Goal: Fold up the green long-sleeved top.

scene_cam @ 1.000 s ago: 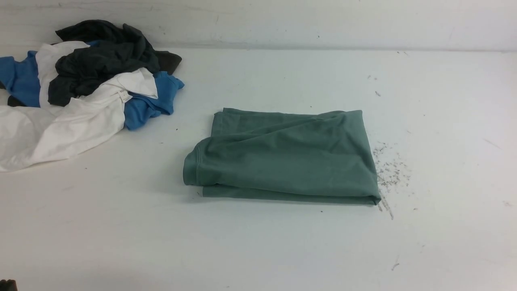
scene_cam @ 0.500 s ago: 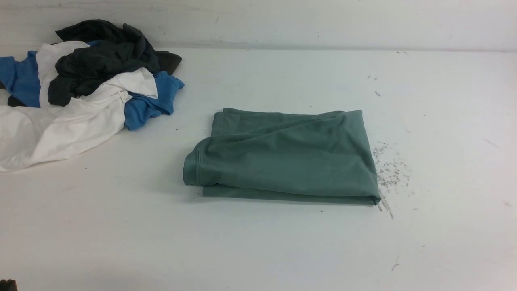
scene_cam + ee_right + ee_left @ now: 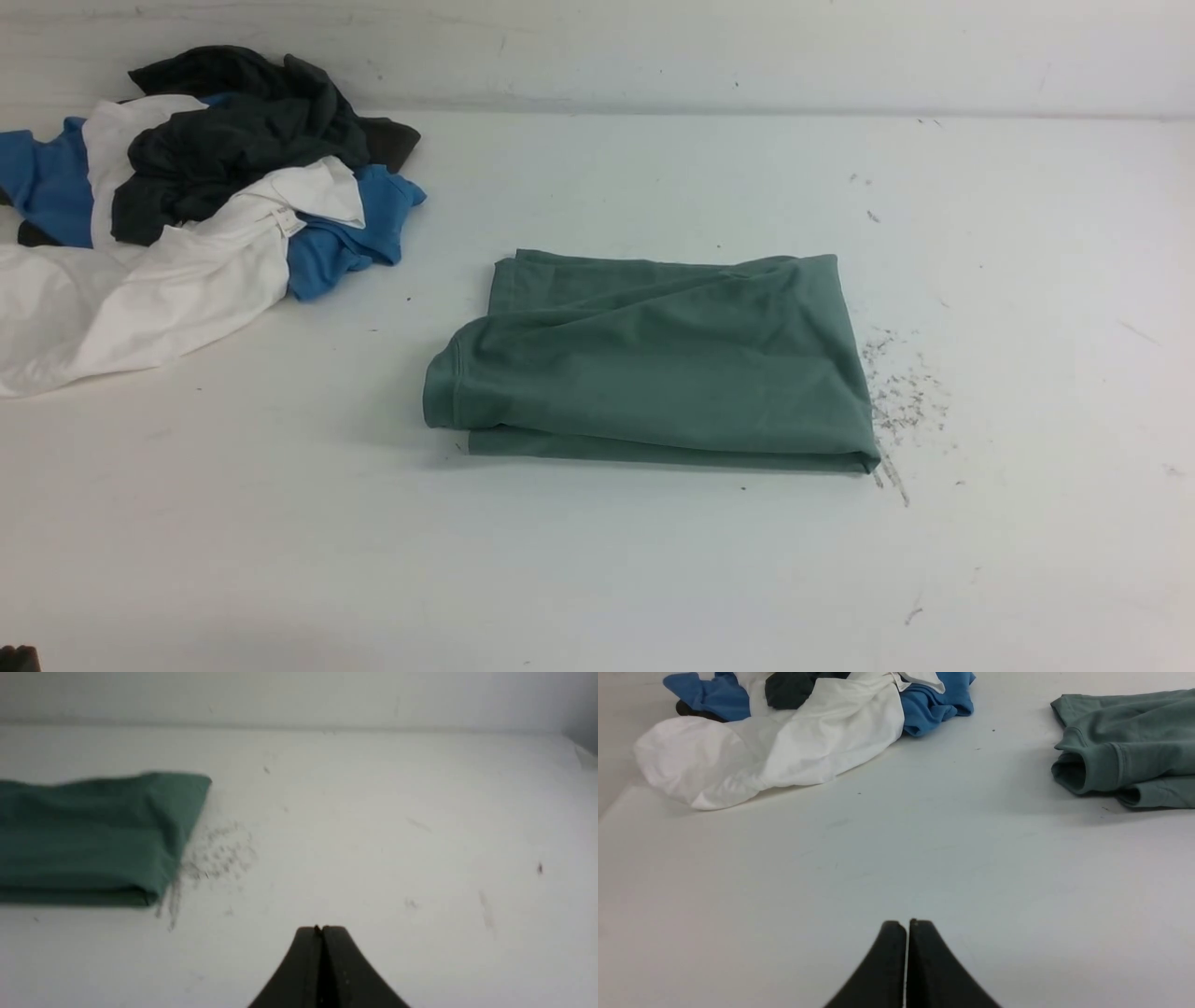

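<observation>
The green long-sleeved top (image 3: 653, 359) lies folded into a flat rectangle at the middle of the white table, a hemmed edge at its left end. It also shows in the left wrist view (image 3: 1129, 746) and the right wrist view (image 3: 93, 835). My left gripper (image 3: 906, 924) is shut and empty, low over bare table well short of the top. My right gripper (image 3: 322, 928) is shut and empty too, over bare table to the right of the top. Neither gripper's jaws appear in the front view.
A heap of white, blue and dark charcoal garments (image 3: 187, 205) lies at the back left of the table (image 3: 597, 579), also in the left wrist view (image 3: 794, 732). Dark scuff marks (image 3: 901, 392) sit beside the top's right edge. A wall runs along the back.
</observation>
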